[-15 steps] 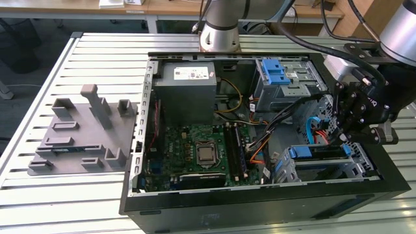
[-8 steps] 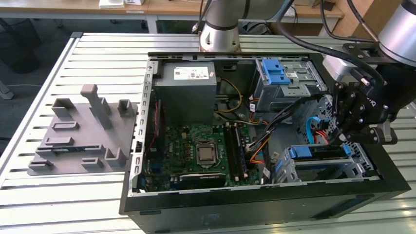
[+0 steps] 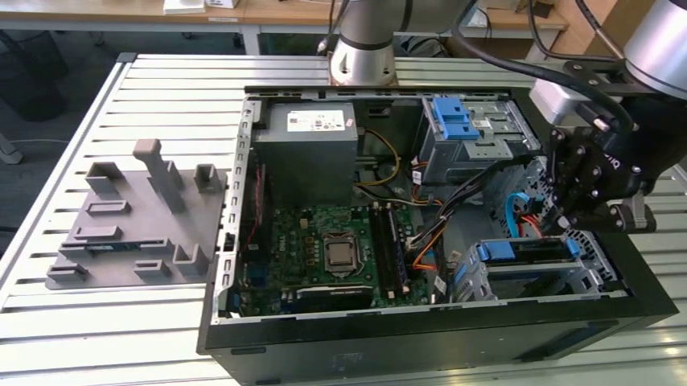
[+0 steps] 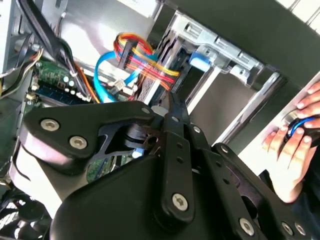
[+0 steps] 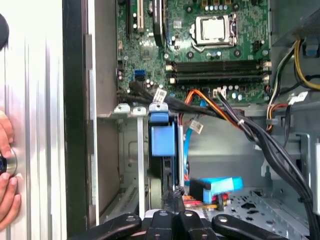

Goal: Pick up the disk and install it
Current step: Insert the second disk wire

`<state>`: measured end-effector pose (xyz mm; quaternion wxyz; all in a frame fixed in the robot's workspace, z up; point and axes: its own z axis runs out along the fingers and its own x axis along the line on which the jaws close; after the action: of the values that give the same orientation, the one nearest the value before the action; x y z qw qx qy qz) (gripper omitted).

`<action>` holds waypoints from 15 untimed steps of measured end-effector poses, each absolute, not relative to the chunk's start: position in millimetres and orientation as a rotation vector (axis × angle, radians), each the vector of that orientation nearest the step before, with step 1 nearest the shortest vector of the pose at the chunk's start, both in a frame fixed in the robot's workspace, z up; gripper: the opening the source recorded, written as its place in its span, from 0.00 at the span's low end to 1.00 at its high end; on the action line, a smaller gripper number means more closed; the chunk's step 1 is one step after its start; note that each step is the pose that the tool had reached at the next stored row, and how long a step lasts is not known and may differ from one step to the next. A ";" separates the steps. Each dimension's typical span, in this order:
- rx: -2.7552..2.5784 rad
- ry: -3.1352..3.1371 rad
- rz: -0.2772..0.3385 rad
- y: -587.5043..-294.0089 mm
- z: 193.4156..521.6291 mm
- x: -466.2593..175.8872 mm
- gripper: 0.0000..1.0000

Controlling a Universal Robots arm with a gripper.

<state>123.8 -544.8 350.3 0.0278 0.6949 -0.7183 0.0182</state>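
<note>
The disk (image 3: 523,251) sits on edge in the lower metal drive cage (image 3: 580,277) at the near right corner of the open computer case; mostly its blue side rail shows. In the first wrist view the same blue rail of the disk (image 5: 162,136) stands in the cage slot. My gripper (image 3: 554,228) hangs just above and behind the cage, a little to the exterior view's right of the disk. In the second wrist view the gripper (image 4: 172,100) has its fingers drawn together to a narrow tip with nothing seen between them. Whether the tip touches the disk is hidden.
Loose cable bundles (image 5: 240,120) and a blue data cable (image 4: 107,62) cross the case beside the cage. An upper drive cage with a blue latch (image 3: 456,121), the grey power-supply box (image 3: 306,153) and motherboard (image 3: 333,249) fill the case. A grey fixture (image 3: 140,217) lies left. A person's hand (image 4: 292,150) rests outside the case.
</note>
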 end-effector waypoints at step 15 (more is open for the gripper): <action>2.147 -2.219 0.053 -544.8 367.5 104.2 0.11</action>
<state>104.2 -544.8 367.5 0.0266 0.6950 -0.7184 0.0172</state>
